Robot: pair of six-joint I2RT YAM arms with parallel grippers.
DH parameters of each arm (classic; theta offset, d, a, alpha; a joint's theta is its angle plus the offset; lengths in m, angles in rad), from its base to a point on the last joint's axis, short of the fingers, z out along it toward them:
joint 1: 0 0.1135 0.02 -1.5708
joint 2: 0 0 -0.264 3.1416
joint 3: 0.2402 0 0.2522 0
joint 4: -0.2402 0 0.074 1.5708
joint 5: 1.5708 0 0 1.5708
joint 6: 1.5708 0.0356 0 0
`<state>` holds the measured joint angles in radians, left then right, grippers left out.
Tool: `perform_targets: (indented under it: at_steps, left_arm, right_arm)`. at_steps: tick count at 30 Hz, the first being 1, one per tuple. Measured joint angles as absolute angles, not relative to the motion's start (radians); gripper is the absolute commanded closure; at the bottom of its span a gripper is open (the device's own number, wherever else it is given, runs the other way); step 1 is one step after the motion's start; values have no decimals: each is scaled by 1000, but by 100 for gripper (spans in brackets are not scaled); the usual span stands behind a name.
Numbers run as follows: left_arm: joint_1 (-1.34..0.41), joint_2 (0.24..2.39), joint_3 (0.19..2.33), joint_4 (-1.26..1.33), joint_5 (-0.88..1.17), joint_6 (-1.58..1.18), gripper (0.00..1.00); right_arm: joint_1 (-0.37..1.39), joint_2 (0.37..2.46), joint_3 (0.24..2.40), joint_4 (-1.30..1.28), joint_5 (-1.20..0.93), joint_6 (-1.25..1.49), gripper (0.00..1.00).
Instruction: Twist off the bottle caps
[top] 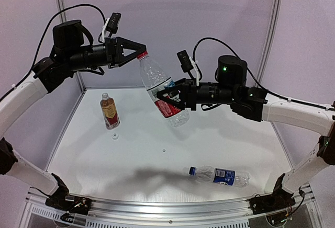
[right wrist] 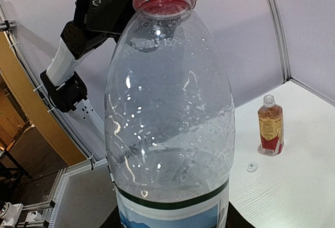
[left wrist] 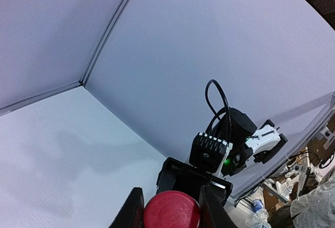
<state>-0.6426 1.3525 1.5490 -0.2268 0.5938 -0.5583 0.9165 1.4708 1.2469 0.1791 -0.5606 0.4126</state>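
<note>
Bright red on the tiny round plastic screw cap (top: 142, 55). Red-and-white label with a dark green band on the clear plastic bottle (top: 159, 84). Amber fill, gold-red label on the small amber-filled plastic bottle (top: 109, 111). Blue label, blue cap (top: 192, 171) on the blue-labelled clear bottle (top: 220, 175). White for the loose round cap (top: 114, 136) and the desk (top: 157, 155). Black for left claw (top: 140, 53) and right claw (top: 170, 96).

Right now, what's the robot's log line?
left fingers: shut on red cap; right fingers: shut on red-white bottle; white cap: off; blue bottle: lying

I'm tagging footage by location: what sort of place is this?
Likely a robotics lab test booth: a white table enclosed by plain partition panels, with an aluminium frame rail along its near edge.
</note>
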Motion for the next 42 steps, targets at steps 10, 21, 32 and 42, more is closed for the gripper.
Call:
perform_targets:
  at_steps: [10,21,32,42]
  left_arm:
    - [-645,1353,1549,-233,593,-556,83]
    - [-701,1357,1625,-429,244,-683,83]
    - [-735,1411,1693,-561,19,-789,42]
    - [-505,1221,1505,-428,234,-622,17]
  right_arm:
    - [917,1474,1251,176,-556,412,59]
    - [935,1539,1355,47,-375,327,58]
    - [941,1607,1414,-21,-268,237,59]
    - [933,1580,1333,-33,-243,252,60]
